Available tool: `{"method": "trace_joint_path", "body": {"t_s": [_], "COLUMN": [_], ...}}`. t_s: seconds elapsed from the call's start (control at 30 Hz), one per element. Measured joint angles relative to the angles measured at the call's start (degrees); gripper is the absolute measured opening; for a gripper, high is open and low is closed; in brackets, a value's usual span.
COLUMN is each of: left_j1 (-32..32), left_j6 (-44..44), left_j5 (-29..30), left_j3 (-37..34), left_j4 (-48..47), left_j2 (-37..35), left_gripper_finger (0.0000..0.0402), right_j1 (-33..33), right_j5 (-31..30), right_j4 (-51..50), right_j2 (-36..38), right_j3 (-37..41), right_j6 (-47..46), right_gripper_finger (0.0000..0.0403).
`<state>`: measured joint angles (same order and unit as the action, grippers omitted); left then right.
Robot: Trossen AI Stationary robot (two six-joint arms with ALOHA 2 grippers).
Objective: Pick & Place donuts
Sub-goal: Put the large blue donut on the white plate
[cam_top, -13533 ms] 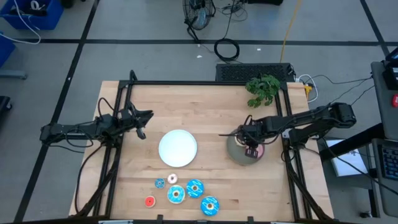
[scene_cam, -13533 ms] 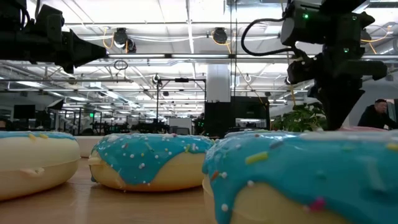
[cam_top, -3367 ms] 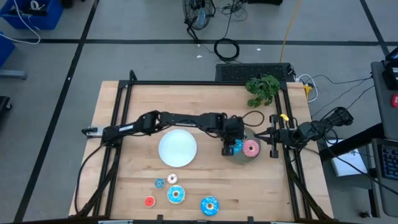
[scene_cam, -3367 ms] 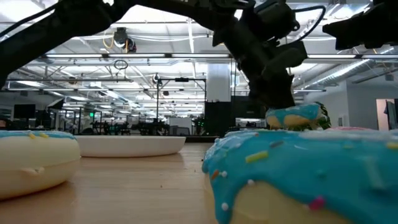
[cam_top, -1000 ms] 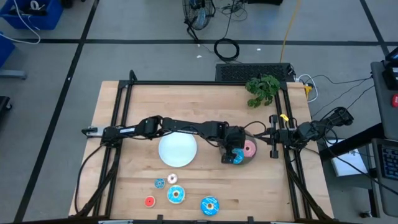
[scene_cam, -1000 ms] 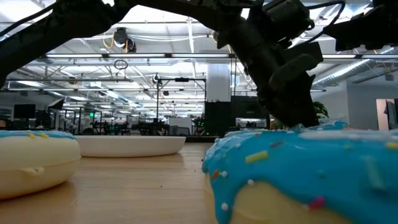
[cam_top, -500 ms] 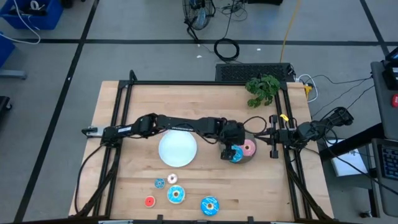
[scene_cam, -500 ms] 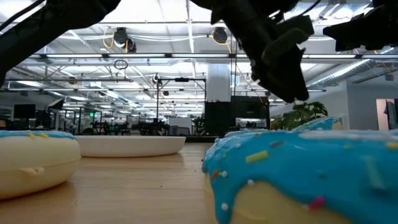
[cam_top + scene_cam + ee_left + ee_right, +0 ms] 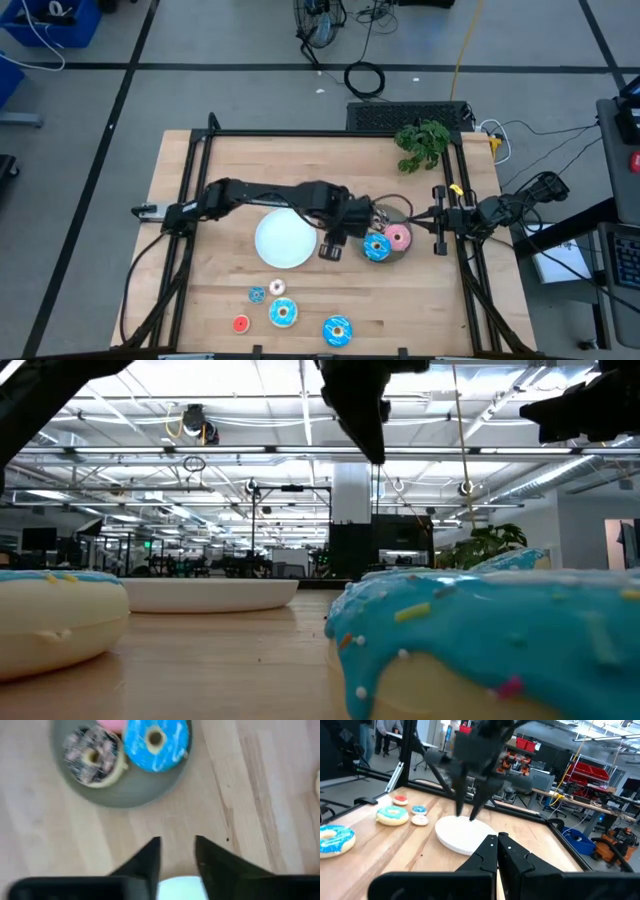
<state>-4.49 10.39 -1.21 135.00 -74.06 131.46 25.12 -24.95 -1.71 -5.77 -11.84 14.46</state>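
Observation:
My left gripper [image 9: 329, 247] [image 9: 177, 845] hovers open over bare wood between the white plate [image 9: 286, 240] and the grey plate [image 9: 388, 255], touching nothing. The grey plate [image 9: 115, 795] carries a blue donut [image 9: 376, 247] [image 9: 155, 740], a pink donut [image 9: 400, 237] and a brown sprinkled donut [image 9: 92, 756]. Several more donuts lie flat near the table's near edge: a blue one [image 9: 337, 329], a blue-rimmed one [image 9: 283, 313], a red one [image 9: 240, 323] and two tiny ones [image 9: 257, 294]. My right gripper [image 9: 496, 840] waits shut at the table's right edge [image 9: 437, 222].
A green plant [image 9: 422, 143] stands at the far right corner. A black frame [image 9: 330, 133] runs around the table top. In the low view a blue donut [image 9: 480, 640] fills the near foreground and a pale one [image 9: 60, 615] lies at the left. Bare wood lies far of the plates.
My left gripper has risen from the grey plate and drawn back toward the table's left, to the gap beside the white plate. The blue donut that was under its fingers now lies on the grey plate next to the pink one.

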Motion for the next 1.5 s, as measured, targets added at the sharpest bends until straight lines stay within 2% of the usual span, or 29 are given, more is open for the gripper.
{"method": "trace_joint_path", "body": {"t_s": [0.1, 0.17, 0.63, 0.87, 0.93, 1.03, 1.1, 1.3, 1.4, 1.5], "left_j1": [1.3, 1.9, 1.7, 2.2, 1.9, 1.5, 2.2, 5.1, 4.9, 3.5], "left_j6": [0.0, 0.1, 2.4, -1.3, -2.0, -1.9, -1.1, 0.0, -2.7, -6.2], "left_j5": [-2.9, -4.4, 1.6, 5.9, 7.1, 8.3, 7.6, 1.4, 1.9, 4.7], "left_j3": [0.0, 0.0, 0.0, -0.1, -2.2, -10.4, -19.3, -52.1, -65.5, -76.4], "left_j4": [0.3, 0.7, 1.8, -0.7, -0.7, 3.0, 8.1, 35.9, 47.7, 53.3], "left_j2": [-2.8, -4.7, -24.4, -33.3, -35.6, -40.4, -45.5, -61.6, -69.9, -79.3], "left_gripper_finger": [0.0037, 0.0011, 0.0004, 0.0003, 0.0005, 0.0004, 0.0003, 0.0003, 0.0005, 0.0004], "right_j1": [0.0, 0.0, 0.0, 0.0, 0.0, 0.0, 0.0, 0.0, 0.0, 0.0], "right_j5": [-0.2, -0.2, -0.3, -0.3, -0.3, -0.2, -0.2, -0.1, -0.1, -0.1], "right_j4": [-0.3, -0.5, -2.1, -3.0, -2.9, -3.0, -2.9, -2.9, -2.9, -2.9], "right_j2": [-0.1, -0.1, -0.6, -0.8, -0.8, -0.8, -0.8, -0.8, -0.8, -0.8], "right_j3": [0.0, 0.0, 0.1, 0.1, 0.1, 0.1, 0.1, 0.1, 0.1, 0.1], "right_j6": [-0.3, -0.4, -1.8, -3.2, -3.2, -3.2, -3.2, -3.1, -3.1, -3.1], "right_gripper_finger": [0.0000, 0.0000, 0.0000, 0.0000, 0.0000, 0.0000, 0.0000, 0.0000, 0.0000, 0.0000]}}
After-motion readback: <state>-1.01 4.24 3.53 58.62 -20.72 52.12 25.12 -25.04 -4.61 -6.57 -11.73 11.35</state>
